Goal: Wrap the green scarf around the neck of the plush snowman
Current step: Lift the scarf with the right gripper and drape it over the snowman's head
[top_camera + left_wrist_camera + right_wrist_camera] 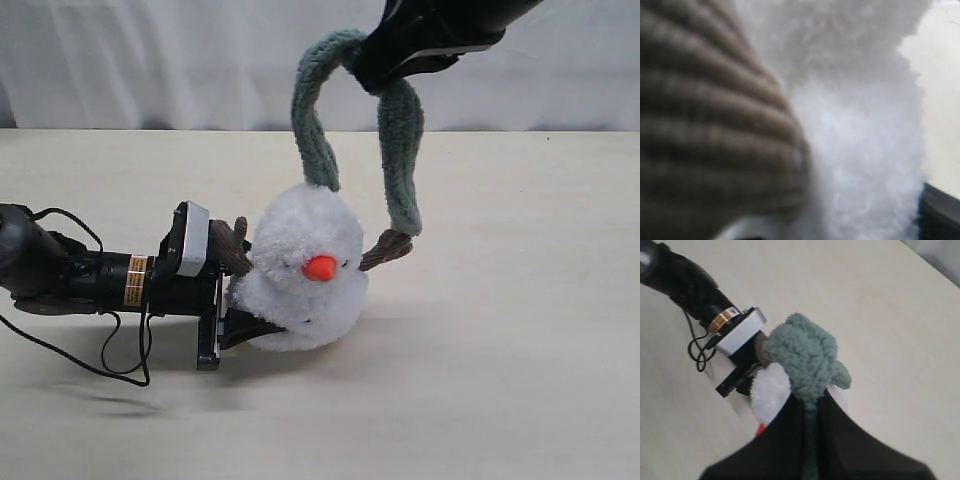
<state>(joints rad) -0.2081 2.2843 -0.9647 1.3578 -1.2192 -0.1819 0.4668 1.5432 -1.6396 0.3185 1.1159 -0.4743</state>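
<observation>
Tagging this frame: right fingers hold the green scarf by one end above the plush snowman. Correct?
Not by one end. The exterior view shows the right fingers holding the green scarf near its middle, both ends hanging down, above the plush snowman.

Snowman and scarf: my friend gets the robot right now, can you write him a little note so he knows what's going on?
Left gripper: closed on the plush snowman, holding it from the side on the table.
Right gripper: shut on the middle of the green scarf, up above the snowman. Both ends dangle, one at the top of the head, one beside a twig arm.
Done: scarf picked up, snowman steadied.
Left: lower the scarf and wrap it round the snowman; nothing is wrapped yet.
</observation>
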